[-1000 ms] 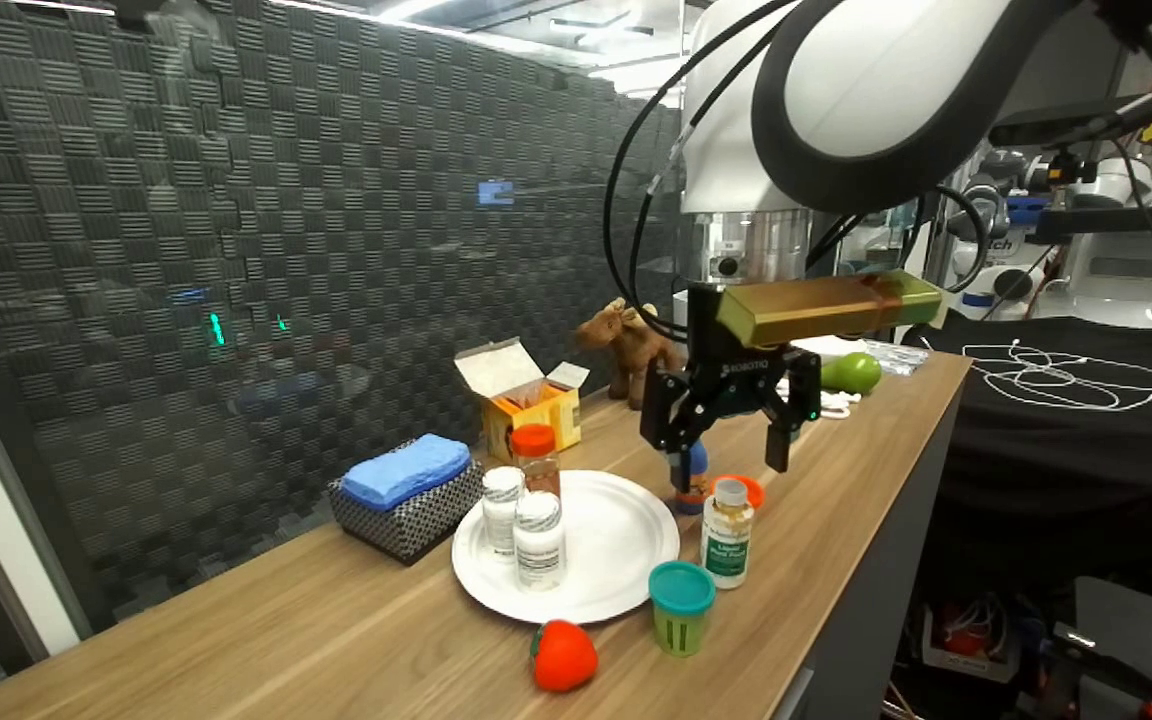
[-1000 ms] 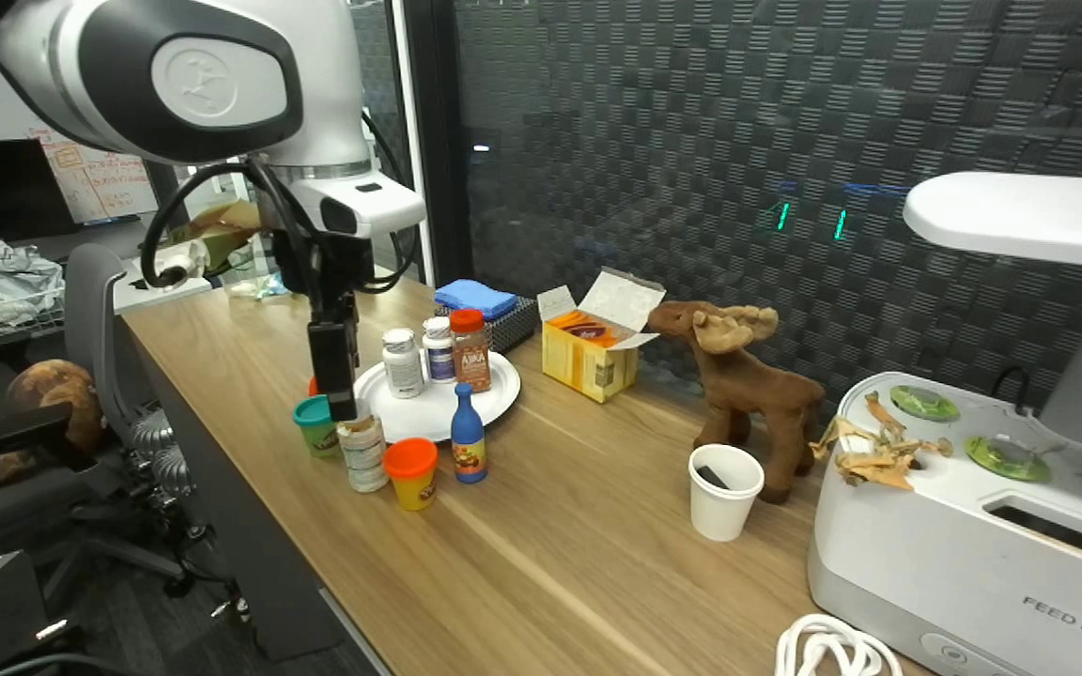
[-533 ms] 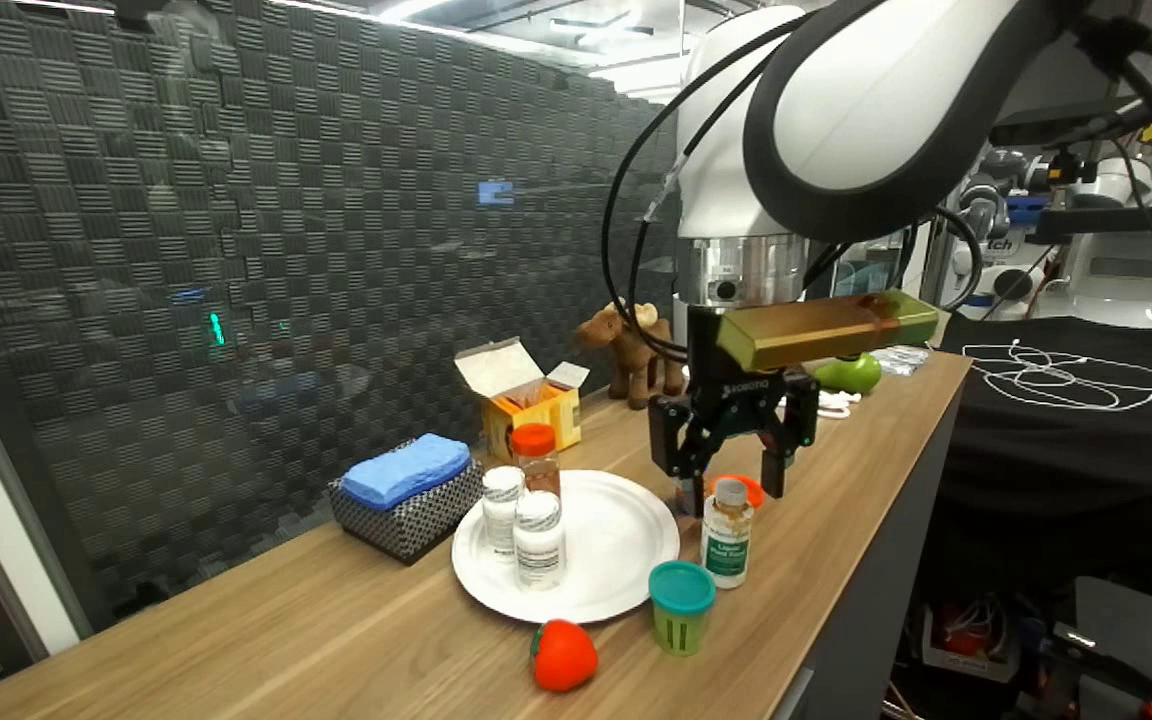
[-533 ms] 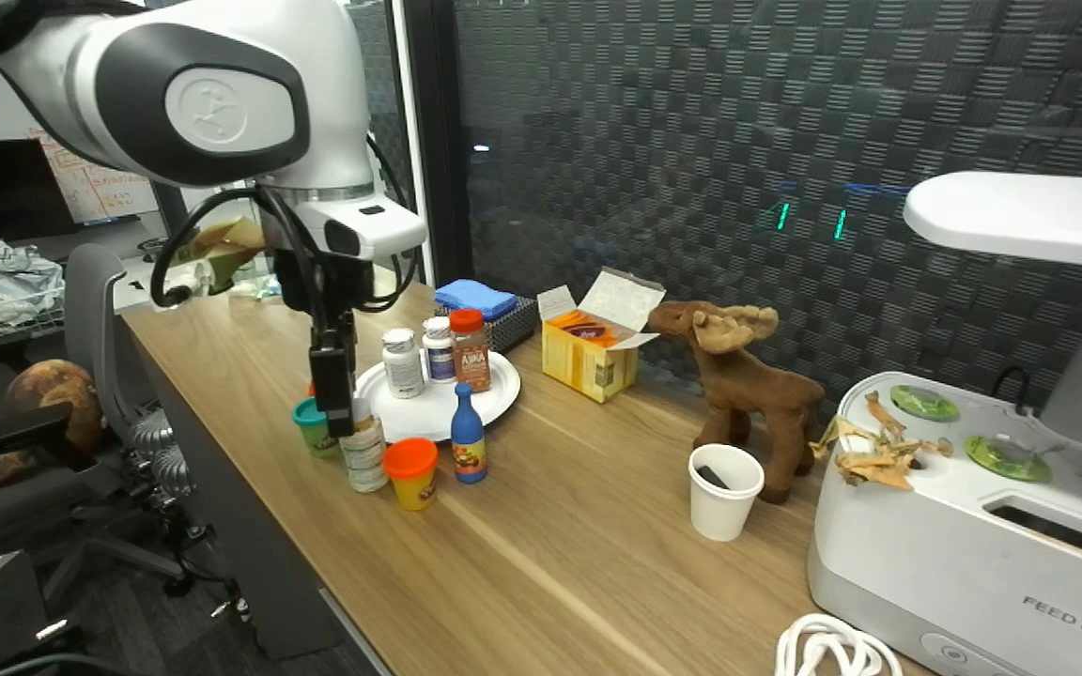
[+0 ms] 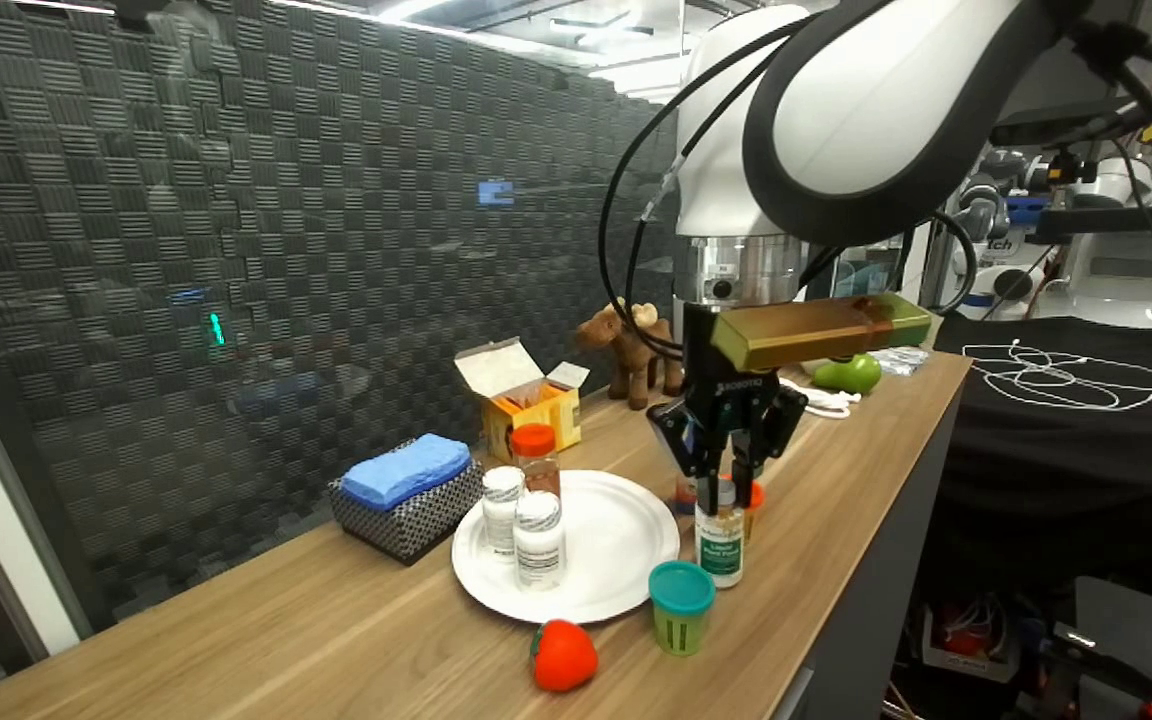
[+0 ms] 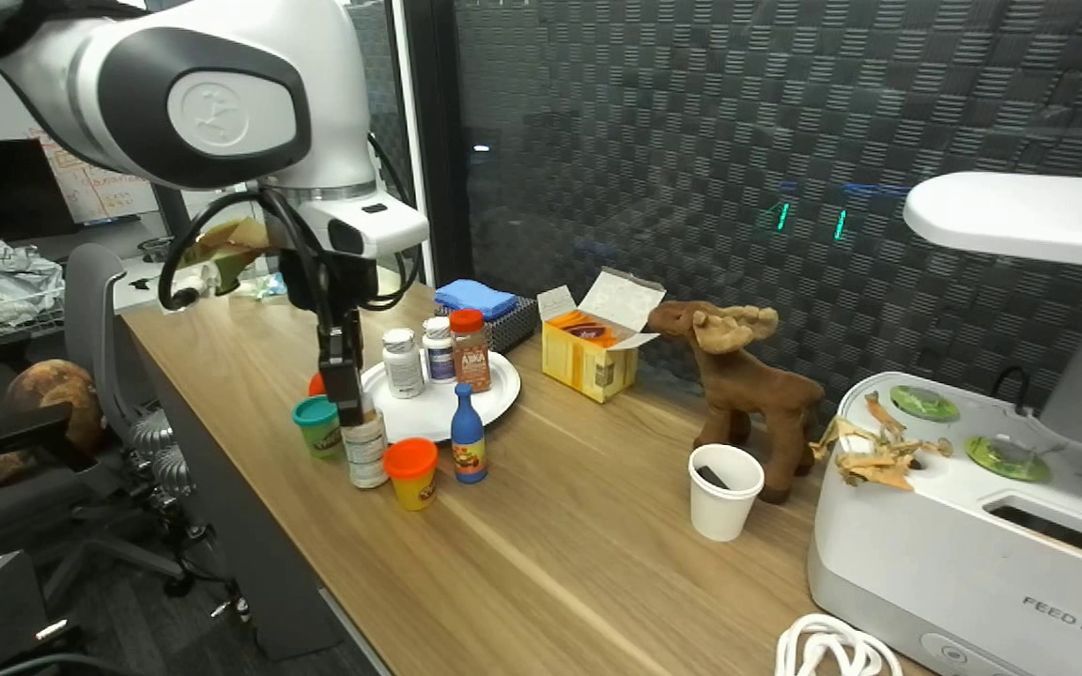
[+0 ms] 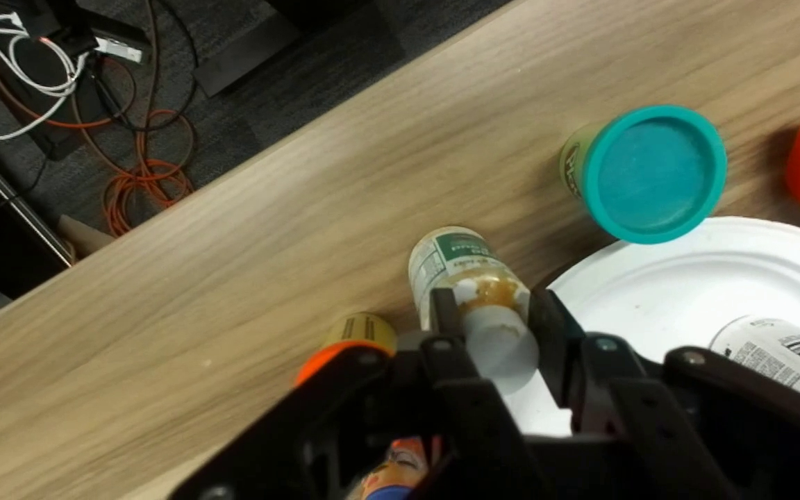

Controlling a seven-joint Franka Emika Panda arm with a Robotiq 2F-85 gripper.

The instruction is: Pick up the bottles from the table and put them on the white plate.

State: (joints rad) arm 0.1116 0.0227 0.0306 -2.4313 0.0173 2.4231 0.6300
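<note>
Dark grey textured wall panels run along a light brown wood-grain counter; sides given with the panels at left.

Item: my black two-fingered gripper; fingers drawn in to a narrow gap, with hold of a small green-and-white plant-food bottle by its pale top. Bottle upright on the counter, right of the plate.

Item: plain round white plate. Bears three upright bottles: a white bottle with a white cap, nearest; a white bottle with a dark blue label, to its far left; a red-capped reddish-brown bottle, farthest.

Item: green tub with a teal lid; just beside the plate, near side of my bottle.

Item: yellow tub with an orange lid; just beyond my bottle.

Item: slim blue bottle with an orange label; left of the orange-lidded tub.

Item: red strawberry-shaped object; near side of the plate.

Item: flat blue rectangular block on a black-and-white patterned box; left.

Item: yellow-orange cardboard box, flaps open; far left. Brown plush moose beyond.
</note>
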